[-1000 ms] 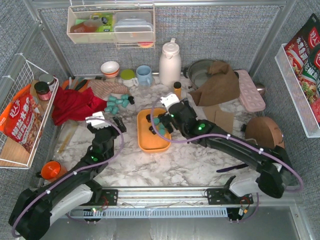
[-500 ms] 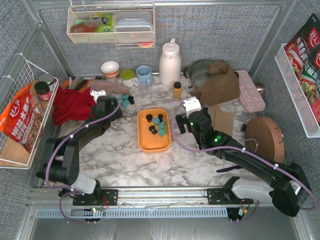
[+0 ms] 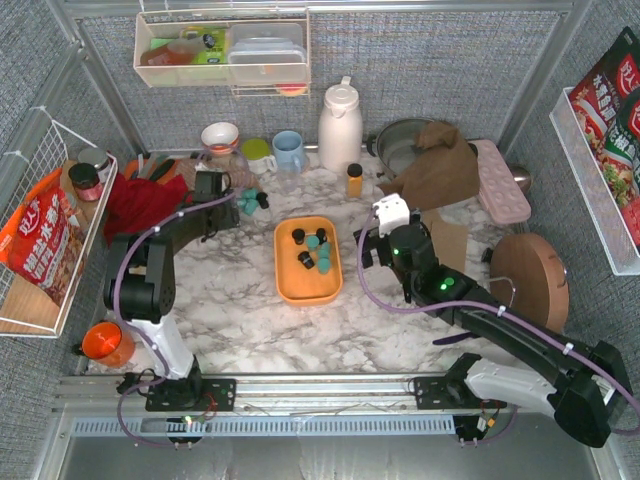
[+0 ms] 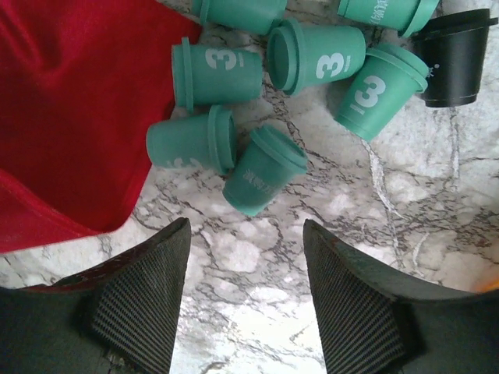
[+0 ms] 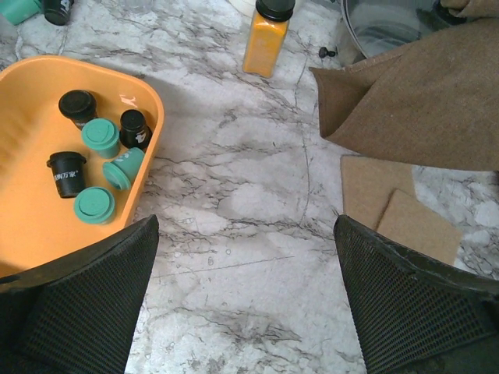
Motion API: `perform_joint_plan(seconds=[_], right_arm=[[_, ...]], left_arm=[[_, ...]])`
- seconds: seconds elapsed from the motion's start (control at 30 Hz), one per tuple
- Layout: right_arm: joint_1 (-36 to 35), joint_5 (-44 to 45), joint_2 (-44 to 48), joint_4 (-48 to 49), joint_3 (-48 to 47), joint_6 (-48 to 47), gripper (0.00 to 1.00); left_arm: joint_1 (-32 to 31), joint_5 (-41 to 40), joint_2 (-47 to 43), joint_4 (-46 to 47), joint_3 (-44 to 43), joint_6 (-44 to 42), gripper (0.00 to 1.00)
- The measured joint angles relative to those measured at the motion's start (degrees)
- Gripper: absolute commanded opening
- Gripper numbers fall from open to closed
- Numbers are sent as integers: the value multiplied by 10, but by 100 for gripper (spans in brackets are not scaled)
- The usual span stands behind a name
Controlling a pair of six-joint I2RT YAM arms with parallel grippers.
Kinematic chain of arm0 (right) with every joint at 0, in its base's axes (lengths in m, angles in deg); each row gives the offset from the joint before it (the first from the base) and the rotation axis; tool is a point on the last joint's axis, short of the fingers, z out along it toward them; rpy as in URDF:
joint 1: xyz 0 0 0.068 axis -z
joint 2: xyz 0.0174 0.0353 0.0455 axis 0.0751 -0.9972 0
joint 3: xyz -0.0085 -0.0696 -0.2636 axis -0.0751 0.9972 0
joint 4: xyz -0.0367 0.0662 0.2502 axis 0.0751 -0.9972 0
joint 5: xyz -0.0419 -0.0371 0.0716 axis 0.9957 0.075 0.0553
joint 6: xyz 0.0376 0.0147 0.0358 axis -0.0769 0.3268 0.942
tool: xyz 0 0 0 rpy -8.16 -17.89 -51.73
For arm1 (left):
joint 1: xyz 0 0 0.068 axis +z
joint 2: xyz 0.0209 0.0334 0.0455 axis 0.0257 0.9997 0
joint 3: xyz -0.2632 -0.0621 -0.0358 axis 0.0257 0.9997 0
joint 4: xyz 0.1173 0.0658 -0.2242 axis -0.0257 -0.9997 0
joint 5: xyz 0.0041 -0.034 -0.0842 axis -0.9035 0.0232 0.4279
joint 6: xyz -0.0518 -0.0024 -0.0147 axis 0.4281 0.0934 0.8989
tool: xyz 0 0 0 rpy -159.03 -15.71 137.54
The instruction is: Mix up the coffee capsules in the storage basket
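The orange storage basket (image 3: 292,286) (image 5: 27,210) sits mid-table and holds several coffee capsules (image 3: 316,250), teal (image 5: 101,137) and black (image 5: 66,173). More teal capsules (image 3: 246,201) (image 4: 263,170) and a black one (image 4: 452,51) lie tipped on the marble at the back left, beside a red cloth (image 4: 70,117). My left gripper (image 3: 226,195) (image 4: 244,230) hovers just short of that pile, open, with only bare marble between its fingers. To the right of the basket my right gripper (image 3: 383,238) (image 5: 243,234) is open wide over bare marble.
An amber bottle (image 5: 265,35) stands behind the right gripper, with a brown cloth (image 5: 421,93), cardboard pieces (image 5: 398,210) and a metal pot (image 3: 400,145) to its right. A white flask (image 3: 340,125), mug (image 3: 288,150) and bowl (image 3: 220,135) line the back.
The left arm came down toward the capsule pile at the back left, and its jaws narrowed. The right gripper shifted a little to the right.
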Motion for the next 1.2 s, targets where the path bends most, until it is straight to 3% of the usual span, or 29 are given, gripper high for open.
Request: perform_joint_plan(seconds=[0.57, 0.87, 1.2], right_arm=[[4, -16, 3, 1, 1, -2, 99], [4, -16, -1, 1, 1, -3, 99], [4, -18, -5, 1, 1, -4, 99]], left_arm=[[14, 62, 108, -44, -90, -93, 48], [14, 68, 120, -30, -99, -101, 44], [15, 85, 104, -11, -75, -107, 31]])
